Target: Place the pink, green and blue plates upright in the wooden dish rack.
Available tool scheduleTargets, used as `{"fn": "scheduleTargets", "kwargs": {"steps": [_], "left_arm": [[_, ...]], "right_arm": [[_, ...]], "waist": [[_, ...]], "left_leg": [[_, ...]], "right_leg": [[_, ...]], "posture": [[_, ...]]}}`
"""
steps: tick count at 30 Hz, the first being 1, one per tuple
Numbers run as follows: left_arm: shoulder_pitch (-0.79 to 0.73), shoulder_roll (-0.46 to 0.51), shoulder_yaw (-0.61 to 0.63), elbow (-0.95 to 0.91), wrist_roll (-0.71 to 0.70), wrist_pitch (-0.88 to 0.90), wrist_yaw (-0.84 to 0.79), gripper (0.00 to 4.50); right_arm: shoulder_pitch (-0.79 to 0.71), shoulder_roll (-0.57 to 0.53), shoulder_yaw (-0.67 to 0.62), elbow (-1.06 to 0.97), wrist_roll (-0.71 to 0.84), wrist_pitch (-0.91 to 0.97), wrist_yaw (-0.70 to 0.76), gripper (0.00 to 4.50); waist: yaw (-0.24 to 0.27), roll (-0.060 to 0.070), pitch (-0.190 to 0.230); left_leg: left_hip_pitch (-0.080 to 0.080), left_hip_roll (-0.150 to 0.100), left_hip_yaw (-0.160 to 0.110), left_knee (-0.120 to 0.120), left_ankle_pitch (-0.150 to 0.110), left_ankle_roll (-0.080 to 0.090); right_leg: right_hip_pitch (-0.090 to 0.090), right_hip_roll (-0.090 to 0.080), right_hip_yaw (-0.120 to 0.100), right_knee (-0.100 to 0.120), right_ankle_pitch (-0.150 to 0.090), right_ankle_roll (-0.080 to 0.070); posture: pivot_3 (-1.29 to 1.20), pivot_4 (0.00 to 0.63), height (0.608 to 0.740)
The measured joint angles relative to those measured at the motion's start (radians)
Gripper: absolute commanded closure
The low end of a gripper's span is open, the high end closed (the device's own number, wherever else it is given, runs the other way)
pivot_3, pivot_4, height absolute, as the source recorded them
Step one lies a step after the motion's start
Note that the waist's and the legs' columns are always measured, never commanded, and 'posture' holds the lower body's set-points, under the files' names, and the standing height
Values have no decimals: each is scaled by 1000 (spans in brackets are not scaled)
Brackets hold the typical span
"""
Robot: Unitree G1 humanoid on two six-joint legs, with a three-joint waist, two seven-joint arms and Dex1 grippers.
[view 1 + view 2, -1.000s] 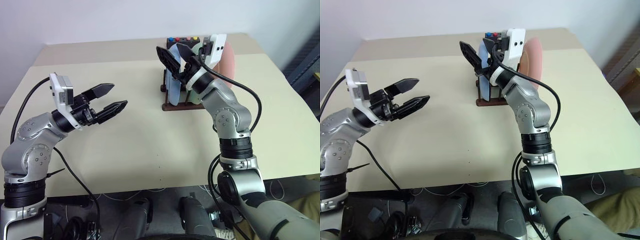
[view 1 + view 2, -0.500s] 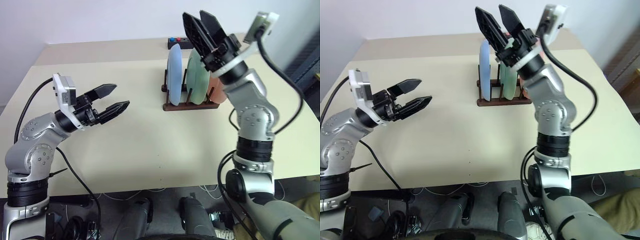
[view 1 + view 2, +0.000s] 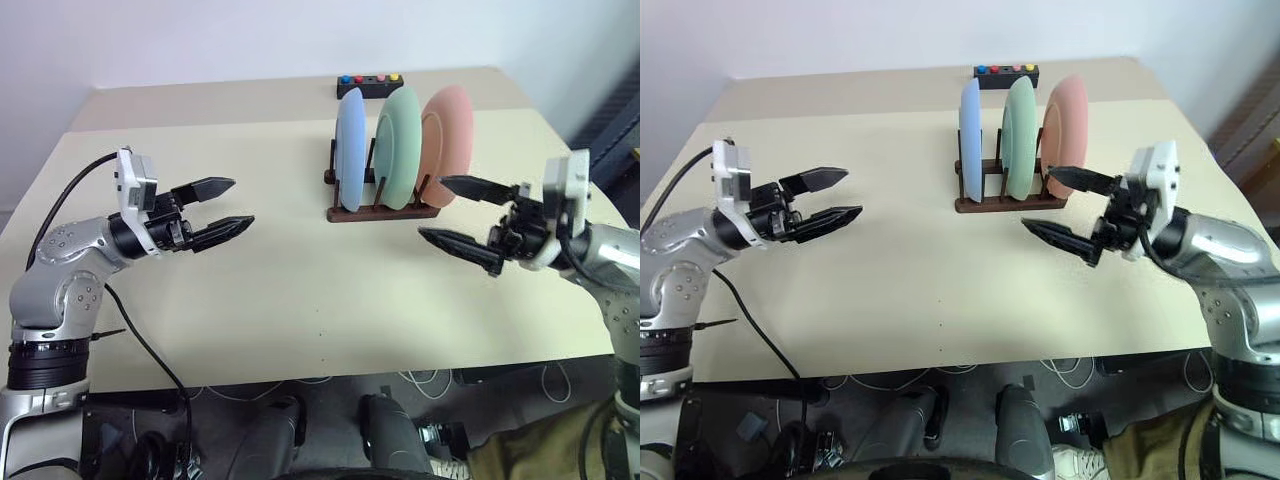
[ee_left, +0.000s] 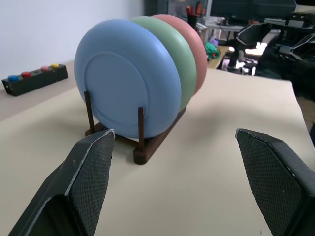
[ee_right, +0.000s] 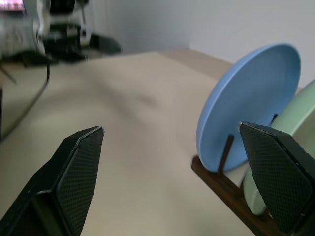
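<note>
With all three plates standing on edge in the wooden dish rack (image 3: 383,205), we judge the placing itself done and only a retreat to rest remaining. Ahead of our right gripper (image 3: 462,218), whose fingers stand wide apart and hold nothing, the pink plate (image 3: 447,131) is the nearest, with the green plate (image 3: 398,146) behind it and the blue plate (image 3: 348,149) at the far end of the row. Our left gripper (image 3: 217,207) hangs well apart from the rack on the other side, its fingers also spread wide and empty, and from there the blue plate comes first. Each plate sits between thin upright pegs, leaning very little, and neither gripper touches rack or plate. Any next move, in our view, calls for nothing more than keeping both arms off the rack so no plate is knocked from its slot. Beyond the rack from both grippers lies a black box with coloured buttons (image 3: 368,84) near the far edge of the pale, smooth desk (image 3: 280,290). A plain light wall stands behind the desk.
</note>
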Motion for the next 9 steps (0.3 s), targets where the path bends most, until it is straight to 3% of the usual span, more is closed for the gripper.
{"fn": "scheduleTargets", "kwargs": {"steps": [3,9], "left_arm": [[2,45,3,53,21,-21,-62,441],[35,55,18,69,33,-44,-88,441]], "right_arm": [[98,-21,-43,1,-18,-40,60,28],[92,-31,-85,6,-23,-71,83,28]], "waist": [[1,0,0],[-4,0,0]], "left_leg": [[0,-1,0,1,0,1],[0,1,0,0,0,0]], "right_leg": [[1,0,0,-2,0,0],[1,0,0,-3,1,-1]], "posture": [[0,150,740],[0,150,740]]}}
